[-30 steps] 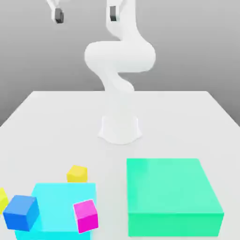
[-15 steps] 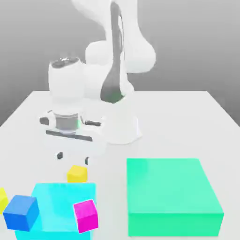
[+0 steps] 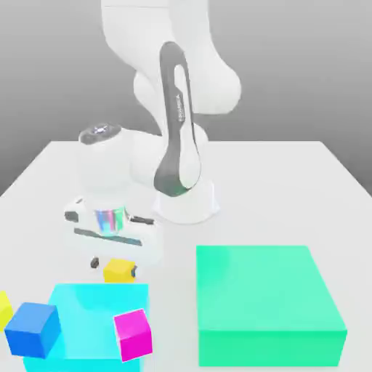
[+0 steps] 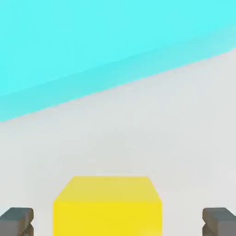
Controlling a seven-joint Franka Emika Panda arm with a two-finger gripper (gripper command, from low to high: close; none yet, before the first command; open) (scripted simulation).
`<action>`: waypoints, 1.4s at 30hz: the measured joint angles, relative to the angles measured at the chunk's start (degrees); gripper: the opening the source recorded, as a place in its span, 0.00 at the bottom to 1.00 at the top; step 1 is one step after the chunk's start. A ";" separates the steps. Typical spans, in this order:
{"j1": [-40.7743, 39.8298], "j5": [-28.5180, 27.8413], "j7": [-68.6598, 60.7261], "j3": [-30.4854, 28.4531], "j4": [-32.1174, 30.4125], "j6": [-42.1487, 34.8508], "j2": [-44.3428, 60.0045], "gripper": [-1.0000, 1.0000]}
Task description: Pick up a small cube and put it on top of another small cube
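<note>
Approach step, pre-grasp. Claw (image 3: 114,261) spread wide, holding nothing, poised low over the small yellow cube (image 3: 118,271), one fingertip (image 4: 16,221) on each side of it in the hand view, both apart from its faces. Cube sits on the white surface (image 3: 276,196) just behind the cyan block (image 3: 91,320), at the exterior view's left.

Next move, as a judgement: sink a little more, close on the cube, lift straight up, then carry to a second small cube.

Left to right in the exterior view: sliver of another yellow cube (image 3: 4,309) at the edge, blue cube (image 3: 32,329) against the cyan block's front left, magenta cube (image 3: 133,334) at its front right, big green block (image 3: 265,301) well apart on the right.

Obstacle risk: cyan block's wall close beside the grasp spot; lift must clear it. Green block no hindrance.
</note>
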 joint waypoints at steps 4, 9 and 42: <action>-1.65 0.16 0.26 1.96 -0.05 1.96 2.23 0.00; -1.87 -0.04 0.47 2.19 -0.06 2.12 2.45 0.00; 2.47 -21.06 30.84 -7.84 16.97 -28.54 -11.45 0.00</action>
